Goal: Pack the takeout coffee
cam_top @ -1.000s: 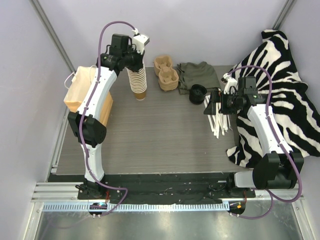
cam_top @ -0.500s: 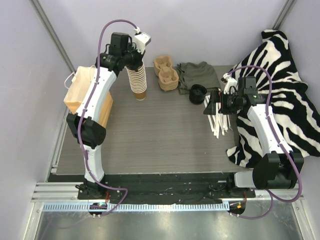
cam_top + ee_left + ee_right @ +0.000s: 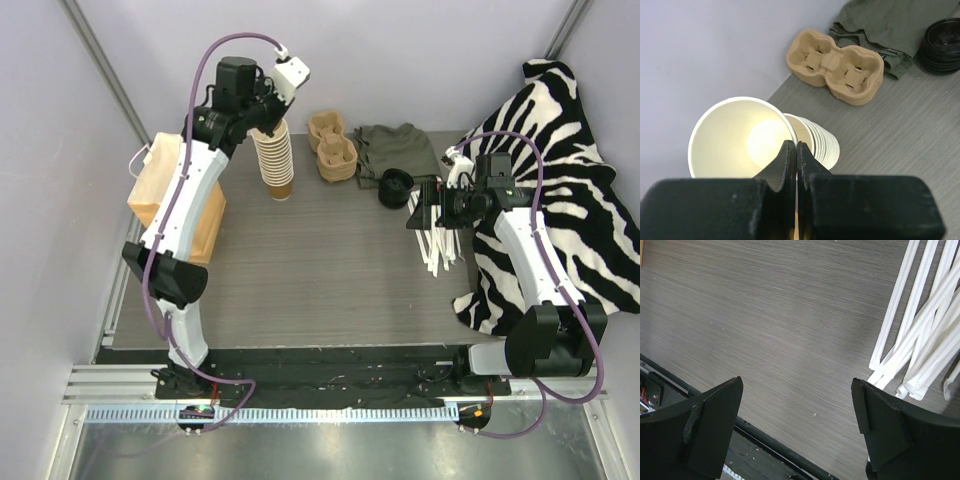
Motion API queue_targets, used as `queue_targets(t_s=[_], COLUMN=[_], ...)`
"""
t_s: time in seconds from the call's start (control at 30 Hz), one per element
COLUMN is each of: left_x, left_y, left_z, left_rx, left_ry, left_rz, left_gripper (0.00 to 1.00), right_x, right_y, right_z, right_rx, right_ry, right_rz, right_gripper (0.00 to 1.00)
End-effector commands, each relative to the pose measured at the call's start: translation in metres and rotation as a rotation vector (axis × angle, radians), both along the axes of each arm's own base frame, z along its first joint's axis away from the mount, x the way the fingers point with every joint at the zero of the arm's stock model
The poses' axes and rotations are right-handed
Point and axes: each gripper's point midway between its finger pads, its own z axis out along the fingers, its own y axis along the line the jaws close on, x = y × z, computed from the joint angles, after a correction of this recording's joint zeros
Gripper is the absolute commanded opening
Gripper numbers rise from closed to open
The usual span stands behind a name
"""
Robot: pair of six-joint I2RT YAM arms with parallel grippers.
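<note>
My left gripper (image 3: 796, 145) is shut on the rim of a lidless paper cup (image 3: 735, 132), one finger inside it and one outside. The cup is held just above and beside the stack of white cups (image 3: 822, 145). From above, the left gripper (image 3: 268, 118) is over the top of that stack (image 3: 277, 168) at the back left of the table. My right gripper (image 3: 797, 405) stands wide open above bare table, with nothing between its fingers. In the top view the right gripper (image 3: 425, 208) is by the straws. The takeout coffee is out of view.
Stacked cardboard cup carriers (image 3: 332, 148) and a green cloth (image 3: 395, 148) lie at the back. A stack of black lids (image 3: 396, 187) sits beside them. Wrapped white straws (image 3: 438, 245) lie under the right gripper. A brown paper bag (image 3: 165, 190) stands left; a zebra cloth (image 3: 570, 200) covers the right.
The left arm has risen and its wrist has shifted up and slightly right over the cup stack, still shut on the top cup. The right arm has not moved.
</note>
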Motion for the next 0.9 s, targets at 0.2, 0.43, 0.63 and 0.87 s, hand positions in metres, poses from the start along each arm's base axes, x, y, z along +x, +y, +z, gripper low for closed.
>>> queue_targets(t_s=[0.2,0.43,0.63,0.87], left_x=[-0.084,-0.175,-0.228,-0.23], left_y=[-0.008,-0.054,-0.084,-0.109], left_z=[0.105,0.008,-0.069,-0.147], left_rx=[0.033,0.173,0.16,0.174], left_ry=[-0.254,-0.072,0.06,0.143], left_rz=[-0.111,-0.251,-0.294,-0.253], left_gripper=[0.0,0.0,0.0,0.0], right_x=[0.014,0.021,0.028,0.033], right_y=[0.002,-0.005,-0.009,-0.014], right_z=[0.027,0.039,0.039,0.036], right_rx=[0.004,-0.031,-0.053,-0.084], right_ry=[-0.09,-0.115,-0.113,-0.111], right_rz=[-0.001,-0.02,-0.032,-0.038], right_gripper=[1.0,1.0,1.0,1.0])
